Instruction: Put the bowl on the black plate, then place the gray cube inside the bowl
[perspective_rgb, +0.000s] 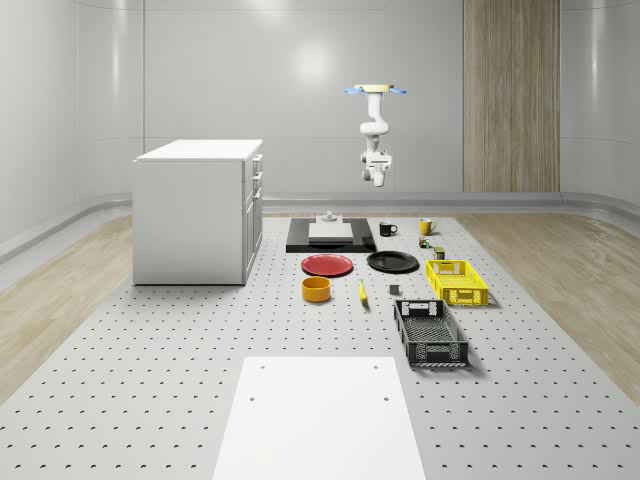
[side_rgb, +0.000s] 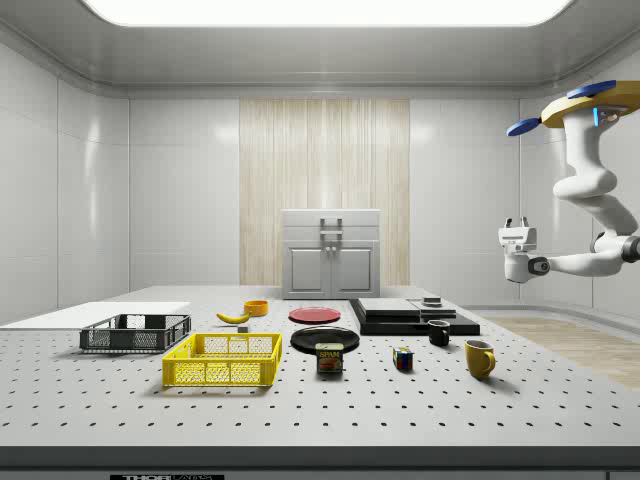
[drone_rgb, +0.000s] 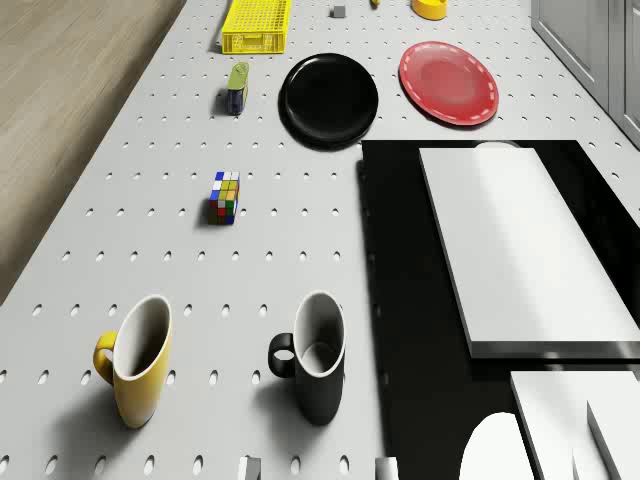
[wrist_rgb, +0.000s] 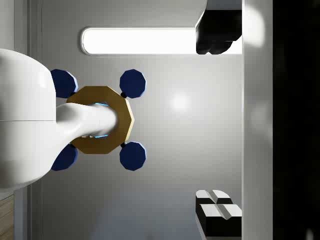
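While drone (perspective_rgb: 375, 90) hovers beyond table's far edge (perspective_rgb: 340, 214), end effector (side_rgb: 517, 238) high and empty, bowl (perspective_rgb: 317, 289) unobstructed

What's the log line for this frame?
drone: hovering beyond table's far end | gripper: high, empty | bowl: off plate | cube: on table
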